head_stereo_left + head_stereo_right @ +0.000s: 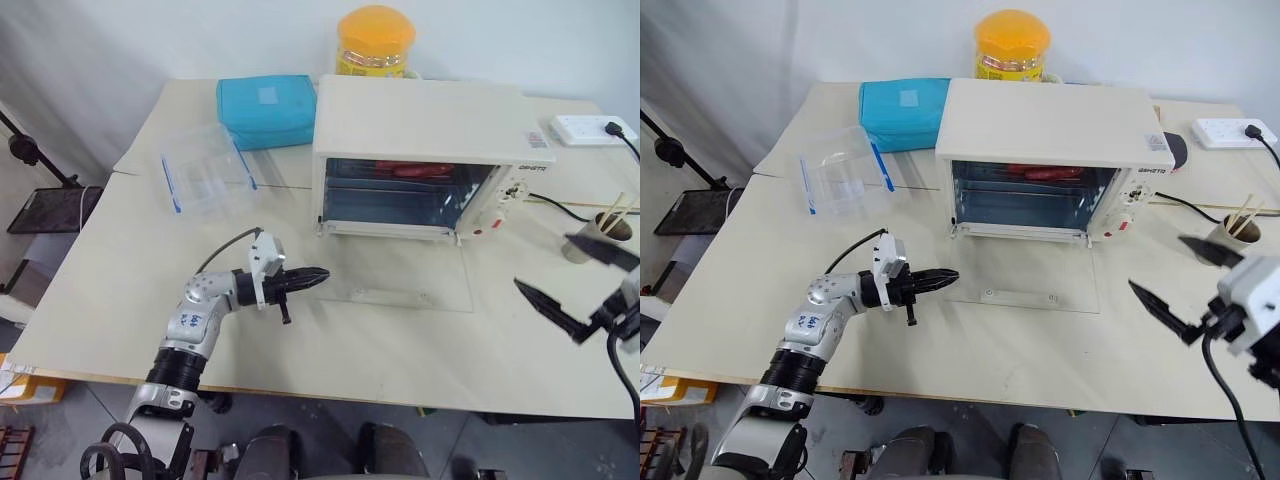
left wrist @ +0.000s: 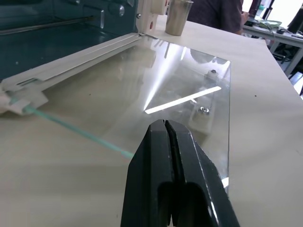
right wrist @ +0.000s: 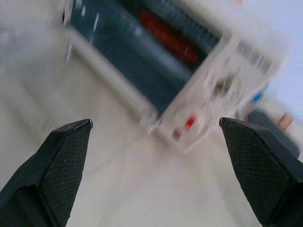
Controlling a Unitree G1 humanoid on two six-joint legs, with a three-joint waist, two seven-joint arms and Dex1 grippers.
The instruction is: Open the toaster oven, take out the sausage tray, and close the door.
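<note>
My left claw [image 1: 318, 277] is pinched shut on nothing by the flat-open door [image 1: 400, 270], my right claw [image 1: 572, 283] gapes wide and empty, and farther back the sausage tray [image 1: 425, 169] lies sideways inside the toaster oven [image 1: 420, 125].

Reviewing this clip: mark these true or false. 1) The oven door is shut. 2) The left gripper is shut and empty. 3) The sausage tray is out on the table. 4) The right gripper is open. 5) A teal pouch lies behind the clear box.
1) False: the door lies folded down flat on the table in front of the oven.
2) True: the left gripper is shut on nothing.
3) False: the sausage tray is inside the oven.
4) True: the right gripper is open.
5) True: the teal pouch lies behind the clear box.
</note>
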